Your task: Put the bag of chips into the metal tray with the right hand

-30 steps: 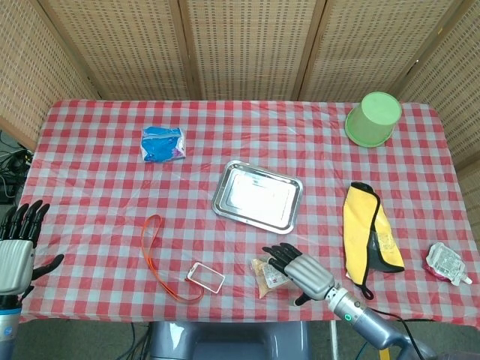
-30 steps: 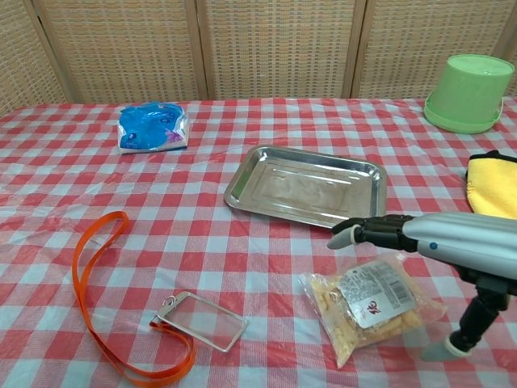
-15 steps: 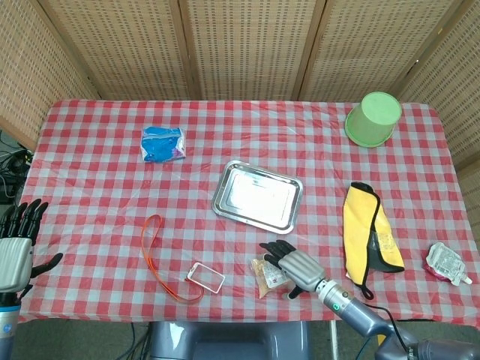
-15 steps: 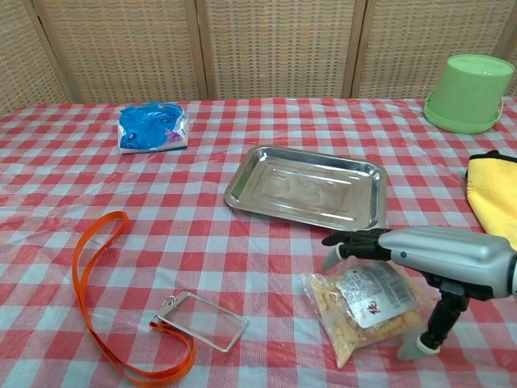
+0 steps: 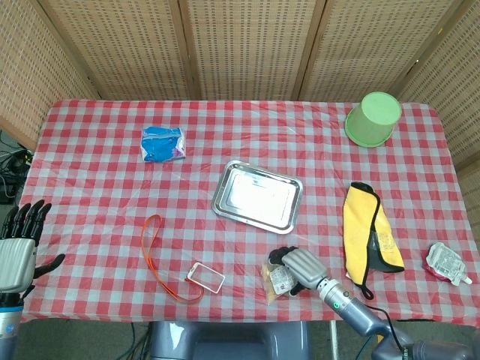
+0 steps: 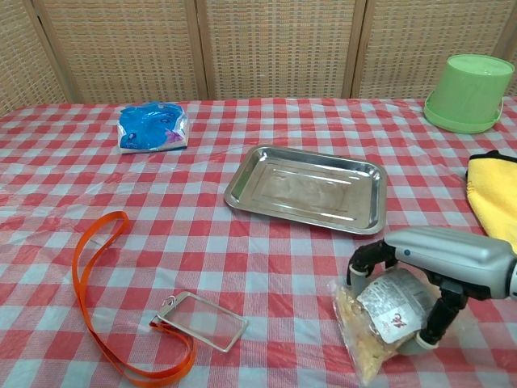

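The bag of chips (image 6: 380, 319) (image 5: 276, 280) is a clear packet of yellow snacks with a silver label, lying on the checked cloth near the table's front edge. My right hand (image 6: 428, 271) (image 5: 298, 268) is over it, fingers curled down on its far side and thumb on the near side, so it grips the bag. The metal tray (image 6: 305, 188) (image 5: 257, 196) lies empty behind the bag, mid-table. My left hand (image 5: 19, 247) hovers at the far left edge, fingers spread, holding nothing.
An orange lanyard with a clear badge holder (image 6: 121, 303) lies front left. A blue packet (image 6: 152, 127) sits at the back left, a green bucket (image 6: 468, 93) at the back right, a yellow cloth (image 6: 494, 198) to the right, and a small pouch (image 5: 448, 263) at the far right.
My right hand's fingers have curled down around the bag of chips, and the bag has bunched up and shifted slightly right. The left hand has barely moved.
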Controlling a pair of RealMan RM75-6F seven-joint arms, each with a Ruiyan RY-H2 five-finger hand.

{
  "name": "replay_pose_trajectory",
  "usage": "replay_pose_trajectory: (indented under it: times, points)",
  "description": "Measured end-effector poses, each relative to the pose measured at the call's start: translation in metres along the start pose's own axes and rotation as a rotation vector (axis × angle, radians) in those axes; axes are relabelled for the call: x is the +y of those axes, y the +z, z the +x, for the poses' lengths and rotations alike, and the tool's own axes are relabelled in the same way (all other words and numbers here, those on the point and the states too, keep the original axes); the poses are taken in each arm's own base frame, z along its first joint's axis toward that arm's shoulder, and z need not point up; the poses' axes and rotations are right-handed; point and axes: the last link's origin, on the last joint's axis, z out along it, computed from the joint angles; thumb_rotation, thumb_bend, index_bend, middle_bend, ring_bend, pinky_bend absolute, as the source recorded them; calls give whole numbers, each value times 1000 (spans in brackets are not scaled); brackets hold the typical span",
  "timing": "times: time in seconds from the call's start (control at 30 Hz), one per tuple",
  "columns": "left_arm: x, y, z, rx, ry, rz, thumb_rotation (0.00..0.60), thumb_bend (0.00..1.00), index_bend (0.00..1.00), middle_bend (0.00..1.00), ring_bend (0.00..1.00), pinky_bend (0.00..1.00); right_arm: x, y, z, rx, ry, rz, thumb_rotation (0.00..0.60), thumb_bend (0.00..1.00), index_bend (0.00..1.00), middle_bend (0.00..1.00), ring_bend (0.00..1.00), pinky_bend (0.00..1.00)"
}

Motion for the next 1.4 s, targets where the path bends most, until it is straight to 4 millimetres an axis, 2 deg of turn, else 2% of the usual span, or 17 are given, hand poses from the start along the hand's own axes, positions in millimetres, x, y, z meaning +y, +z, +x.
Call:
replay_pose_trajectory:
  times: [0.13, 0.33, 0.53, 0.73, 0.93, 1.0, 1.17, 1.4]
  points:
    - [0, 0, 0, -2, -1, 1, 600, 55, 0, 0, 0, 0, 0, -3, 3, 21, 13, 1, 600, 172, 535, 427, 386, 510]
    - [0, 0, 0, 2, 0, -1, 600, 55, 0, 0, 0, 0, -1, -8, 19, 69, 16, 5, 600, 172, 535, 427, 386, 509]
    - [0, -1, 1, 5, -2, -2, 600, 55, 0, 0, 0, 0, -4, -9, 49, 151, -8, 3, 600, 171, 535, 427, 387, 509]
    - [-2, 1, 0, -2, -14, 3, 600, 55, 0, 0, 0, 0, -7, 3, 91, 239, -21, -17, 600, 171, 537, 427, 386, 507]
    - [-7, 5, 0, -11, -29, 22, 600, 56, 0, 0, 0, 0, -10, 29, 132, 322, -36, -46, 600, 171, 538, 427, 386, 505]
    - [-9, 6, 1, -12, -34, 28, 600, 56, 0, 0, 0, 0, -11, 39, 140, 339, -49, -55, 600, 171, 538, 427, 386, 500]
    - [-11, 8, 2, -8, -31, 37, 600, 55, 0, 0, 0, 0, -17, 68, 149, 360, -55, -82, 600, 171, 538, 427, 387, 486]
    - [-11, 8, 2, -7, -25, 35, 600, 55, 0, 0, 0, 0, -17, 103, 147, 352, -64, -137, 600, 171, 536, 424, 386, 467]
